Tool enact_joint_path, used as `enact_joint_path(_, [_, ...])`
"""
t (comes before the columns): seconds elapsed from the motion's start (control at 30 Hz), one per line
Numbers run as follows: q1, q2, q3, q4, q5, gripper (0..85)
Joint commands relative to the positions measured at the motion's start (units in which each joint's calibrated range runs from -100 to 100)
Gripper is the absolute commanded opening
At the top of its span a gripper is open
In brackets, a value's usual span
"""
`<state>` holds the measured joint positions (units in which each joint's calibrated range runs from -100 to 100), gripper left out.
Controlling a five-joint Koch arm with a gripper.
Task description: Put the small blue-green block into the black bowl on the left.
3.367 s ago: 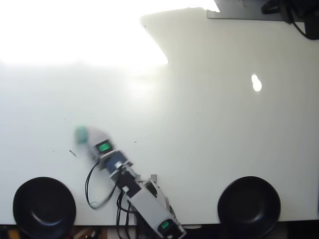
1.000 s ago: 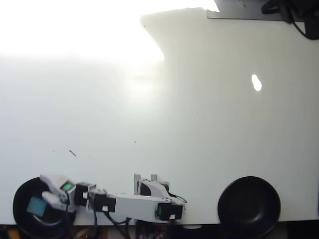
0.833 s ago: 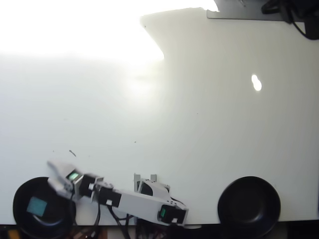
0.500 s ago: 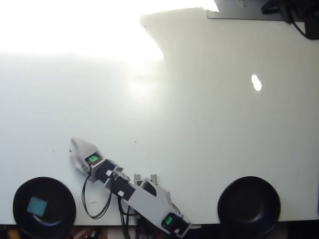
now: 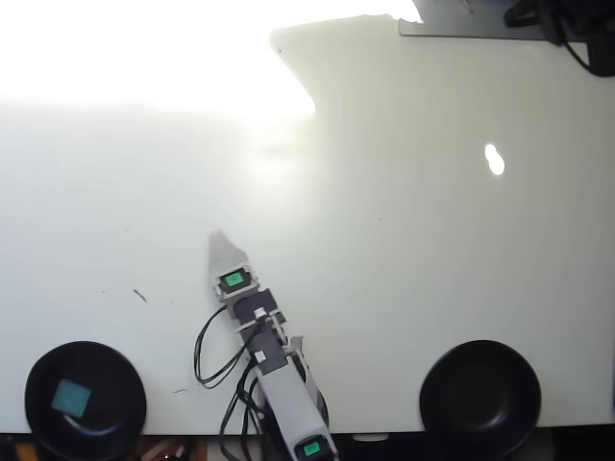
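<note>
- Small blue-green block (image 5: pixel 70 395): teal, roughly square from overhead, lying flat inside the black bowl, a little left of the bowl's centre, edges slightly rotated relative to the frame. Nothing touching it.
- Black bowl (image 5: pixel 113 380): round, glossy, shallow, upright at the lower-left corner of the worktop; its bottom rim is cut by the frame edge.
</note>
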<state>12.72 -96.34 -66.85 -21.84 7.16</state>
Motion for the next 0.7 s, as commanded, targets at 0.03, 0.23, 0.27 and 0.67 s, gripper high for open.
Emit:
enact_joint_path(0.03, [-3.57, -1.52, -3.02, 3.08, -4.25, 36.7])
enact_joint_path(0.23, [-10.84, -2.27, -13.09, 8.43, -7.37, 36.9])
enact_joint_path(0.27, [-11.58, -2.27, -14.48, 9.16, -7.47, 36.9])
enact_joint_path(0.67, [-15.34, 0.73, -31.12, 24.72, -8.84, 36.9])
